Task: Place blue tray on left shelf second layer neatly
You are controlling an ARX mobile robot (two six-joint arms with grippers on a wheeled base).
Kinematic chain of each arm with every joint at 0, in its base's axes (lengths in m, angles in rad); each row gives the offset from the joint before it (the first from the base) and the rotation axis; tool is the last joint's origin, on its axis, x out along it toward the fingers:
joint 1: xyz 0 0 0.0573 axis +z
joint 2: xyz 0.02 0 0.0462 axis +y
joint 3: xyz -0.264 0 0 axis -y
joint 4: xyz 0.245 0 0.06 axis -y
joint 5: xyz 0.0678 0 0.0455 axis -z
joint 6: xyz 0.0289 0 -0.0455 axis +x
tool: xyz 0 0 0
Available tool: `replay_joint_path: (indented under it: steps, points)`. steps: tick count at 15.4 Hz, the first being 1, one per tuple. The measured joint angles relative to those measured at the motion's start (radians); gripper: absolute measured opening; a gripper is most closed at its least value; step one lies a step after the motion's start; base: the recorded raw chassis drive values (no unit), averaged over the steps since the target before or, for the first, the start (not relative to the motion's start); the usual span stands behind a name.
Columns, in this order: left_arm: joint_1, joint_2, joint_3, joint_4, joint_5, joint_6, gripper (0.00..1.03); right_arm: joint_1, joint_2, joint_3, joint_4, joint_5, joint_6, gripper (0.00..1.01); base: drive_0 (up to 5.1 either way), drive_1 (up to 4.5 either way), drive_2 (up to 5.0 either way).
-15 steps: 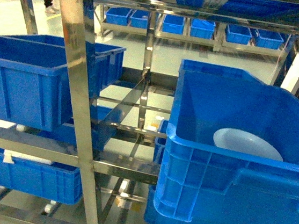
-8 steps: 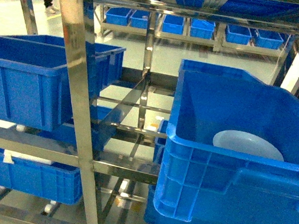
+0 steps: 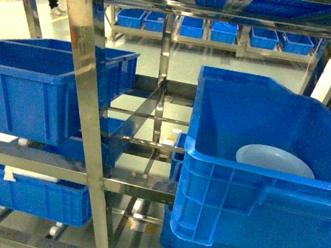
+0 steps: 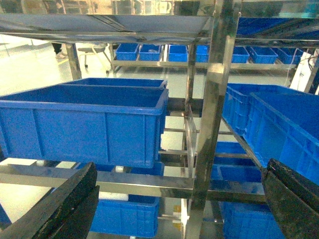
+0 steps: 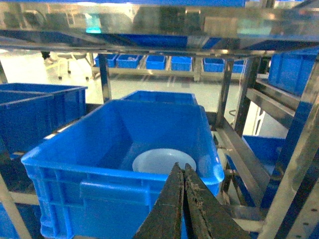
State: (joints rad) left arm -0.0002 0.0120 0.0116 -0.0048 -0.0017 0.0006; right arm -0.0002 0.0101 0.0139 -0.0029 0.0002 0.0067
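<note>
The blue tray [image 3: 275,160], a pale oval dish, lies on the floor of a large deep-blue crate [image 3: 252,200] on the right rack. In the right wrist view the blue tray [image 5: 155,160] sits just beyond my right gripper [image 5: 183,167], which is shut and empty, behind the crate's near rim. My left gripper [image 4: 180,168] is open wide, its dark fingers [image 4: 75,199] at the frame's lower corners with nothing between them. It faces the left shelf [image 4: 124,182], whose middle tier [image 3: 30,160] carries a deep-blue crate [image 3: 31,94]. Neither gripper shows in the head view.
A steel upright post [image 3: 86,109] stands close in front between the two racks. Another crate [image 3: 32,195] sits on the tier below at left. A row of small crates [image 3: 212,29] lines a far rack. A steel shelf [image 5: 149,25] runs overhead.
</note>
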Motion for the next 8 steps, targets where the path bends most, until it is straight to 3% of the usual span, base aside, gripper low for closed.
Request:
replay_joint_path:
  steps: [3, 8]
  points:
    - [0.000, 0.000, 0.000, 0.001, 0.000, 0.000, 0.98, 0.000, -0.005, 0.000, 0.002, 0.001, 0.000, 0.04, 0.0, 0.00, 0.0]
    - [0.000, 0.000, 0.000, 0.000, 0.001, 0.000, 0.98, 0.000, -0.005, 0.000, -0.002, 0.000, 0.000, 0.71, 0.0, 0.00, 0.0]
